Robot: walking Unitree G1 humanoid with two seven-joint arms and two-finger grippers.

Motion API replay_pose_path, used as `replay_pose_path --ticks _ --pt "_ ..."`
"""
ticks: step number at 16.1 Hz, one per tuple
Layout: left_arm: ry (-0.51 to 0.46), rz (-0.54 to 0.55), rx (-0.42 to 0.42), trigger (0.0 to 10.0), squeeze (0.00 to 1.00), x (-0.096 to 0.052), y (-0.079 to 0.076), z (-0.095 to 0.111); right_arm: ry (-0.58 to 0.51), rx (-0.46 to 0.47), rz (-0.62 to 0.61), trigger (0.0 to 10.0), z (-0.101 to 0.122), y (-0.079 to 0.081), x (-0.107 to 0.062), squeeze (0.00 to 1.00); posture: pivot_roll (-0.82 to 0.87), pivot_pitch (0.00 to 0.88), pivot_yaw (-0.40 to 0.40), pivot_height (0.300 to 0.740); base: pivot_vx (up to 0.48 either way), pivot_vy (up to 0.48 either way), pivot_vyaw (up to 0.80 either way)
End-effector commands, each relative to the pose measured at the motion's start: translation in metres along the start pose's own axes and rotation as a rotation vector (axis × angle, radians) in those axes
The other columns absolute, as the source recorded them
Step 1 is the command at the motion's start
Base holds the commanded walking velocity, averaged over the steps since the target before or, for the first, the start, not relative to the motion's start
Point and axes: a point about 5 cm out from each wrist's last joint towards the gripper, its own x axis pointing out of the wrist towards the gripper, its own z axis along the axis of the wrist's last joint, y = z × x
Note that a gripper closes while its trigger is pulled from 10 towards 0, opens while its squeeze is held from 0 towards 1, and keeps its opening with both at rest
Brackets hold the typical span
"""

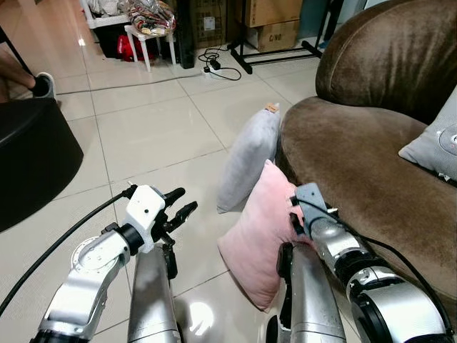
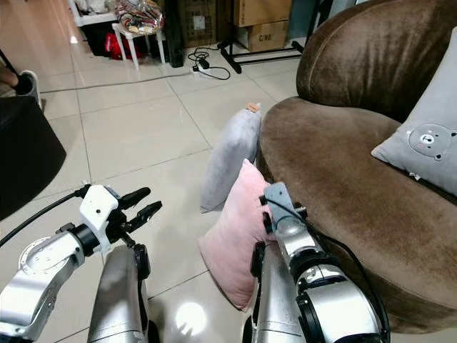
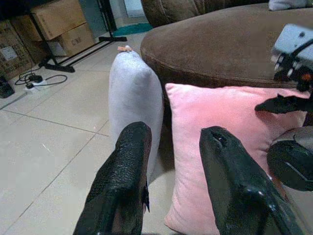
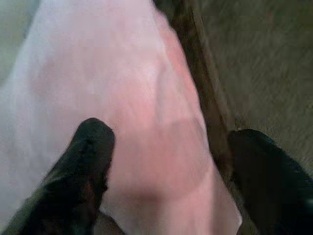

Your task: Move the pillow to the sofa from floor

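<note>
Right pincer spread wide astride soft pink pillow, apparently leaning on brown sofa; left pincer likewise parted.

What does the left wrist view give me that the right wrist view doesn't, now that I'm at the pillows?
The left wrist view takes in the grey pillow leaning on the sofa, cardboard boxes, a power strip on the tiles, and the right gripper at the pink pillow's upper corner. The right wrist view is a blurred close-up: the right gripper's fingers open, straddling the pink pillow's top edge, one finger on the sofa side. Both show the pink pillow against the brown sofa.
</note>
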Motion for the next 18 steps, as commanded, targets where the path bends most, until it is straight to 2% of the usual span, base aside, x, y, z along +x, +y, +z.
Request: replay_pose_path --ticks 1,2,3,4,5,10,18 --pt "0.008 -0.022 -0.002 10.0 0.0 -0.002 -0.004 0.001 0.013 -0.015 -0.003 2.9 0.003 0.001 0.0 0.0 0.06 0.049 -0.01 0.431 0.0 0.0 0.0" --pt "0.015 -0.029 -0.004 10.0 0.0 -0.003 -0.006 0.0 0.022 -0.025 0.003 2.9 0.0 0.003 0.0 0.0 0.06 0.059 -0.01 0.431 0.0 0.0 0.0" --pt "0.017 -0.033 -0.004 10.0 0.0 -0.004 -0.007 0.0 0.027 -0.039 0.002 2.1 -0.001 0.004 0.0 0.0 0.06 0.064 -0.012 0.431 0.0 0.0 0.0" --pt "0.017 -0.035 -0.004 10.0 0.0 -0.005 -0.008 0.0 0.034 -0.049 -0.006 0.7 -0.004 0.004 0.0 0.0 0.07 0.078 -0.016 0.431 0.0 0.0 0.0" --pt "0.018 -0.035 -0.005 10.0 0.0 -0.005 -0.009 0.001 0.043 -0.047 -0.013 0.0 -0.007 0.004 0.0 0.0 0.08 0.085 -0.017 0.431 0.0 0.0 0.0" --pt "0.039 -0.034 -0.006 10.0 0.0 -0.011 -0.008 0.002 0.073 -0.039 -0.008 0.0 -0.013 0.004 0.0 0.0 0.08 0.119 -0.023 0.431 0.0 0.0 0.0" --pt "0.051 -0.041 -0.014 10.0 0.0 -0.012 -0.007 0.003 0.048 -0.054 0.018 0.0 -0.006 0.009 0.0 0.0 0.09 0.113 -0.036 0.431 0.0 0.0 0.0"
